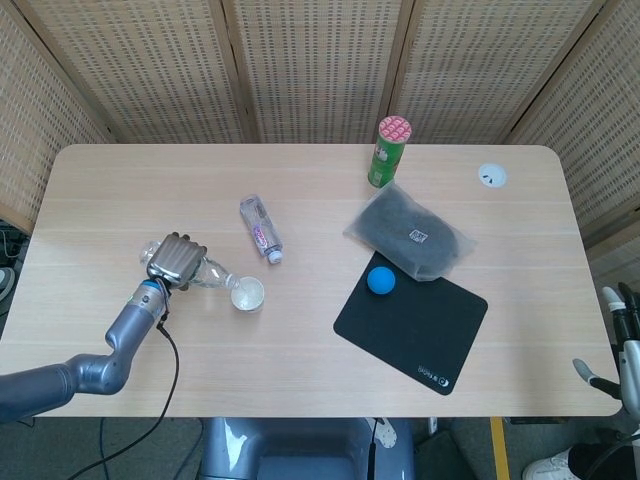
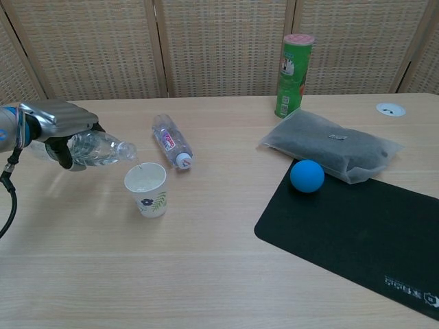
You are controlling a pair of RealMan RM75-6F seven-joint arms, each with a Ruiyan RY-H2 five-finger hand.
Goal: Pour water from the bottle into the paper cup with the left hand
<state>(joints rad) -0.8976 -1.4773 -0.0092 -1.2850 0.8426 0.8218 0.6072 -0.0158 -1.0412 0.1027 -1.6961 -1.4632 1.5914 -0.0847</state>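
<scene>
My left hand grips a clear water bottle lying nearly sideways, its open mouth pointing right, just above the rim of the paper cup. The white cup with a leaf print stands upright on the table and holds some water. A thin trickle shows at the bottle's mouth in the chest view. My right hand shows only as a sliver at the head view's right edge, off the table; its fingers cannot be made out.
A second clear bottle lies on its side behind the cup. To the right are a green can, a grey pouch, a blue ball and a black mat. A wicker screen backs the table.
</scene>
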